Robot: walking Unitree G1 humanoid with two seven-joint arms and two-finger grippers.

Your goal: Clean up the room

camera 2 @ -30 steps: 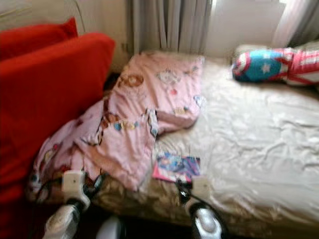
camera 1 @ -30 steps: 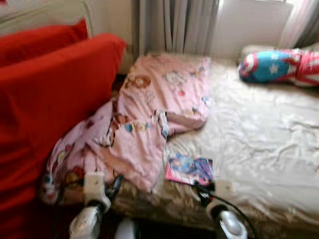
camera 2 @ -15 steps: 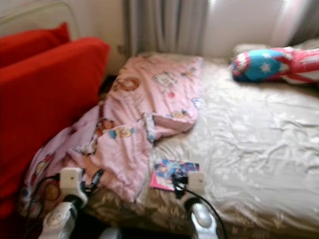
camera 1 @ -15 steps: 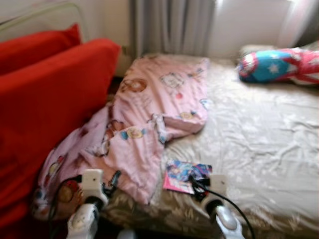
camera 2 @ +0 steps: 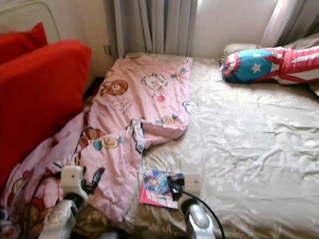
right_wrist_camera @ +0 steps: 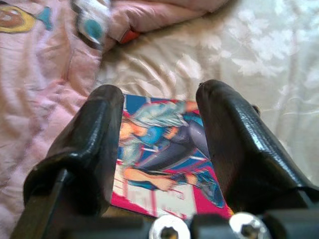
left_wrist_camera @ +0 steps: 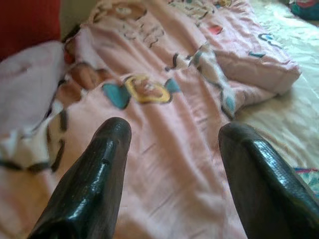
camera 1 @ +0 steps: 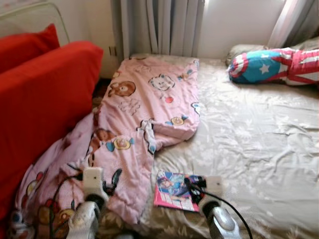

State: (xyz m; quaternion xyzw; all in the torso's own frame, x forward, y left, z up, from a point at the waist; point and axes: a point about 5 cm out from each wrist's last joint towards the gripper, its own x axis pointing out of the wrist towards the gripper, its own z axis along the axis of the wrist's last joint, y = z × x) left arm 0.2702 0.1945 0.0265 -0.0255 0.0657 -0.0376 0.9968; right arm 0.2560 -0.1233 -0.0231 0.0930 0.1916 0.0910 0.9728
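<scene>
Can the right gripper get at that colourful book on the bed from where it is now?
Probably yes. The right gripper is open and poised just above the book, which lies flat on the sheet beside the pink blanket. Nothing sits between them.

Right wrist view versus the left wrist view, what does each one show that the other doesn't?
Right wrist: the open right claw over a colourful picture book on the cream bedsheet. Left wrist: the open left claw above a teal and yellow cartoon print, red sofa at the corner. Both share the pink cartoon blanket.
</scene>
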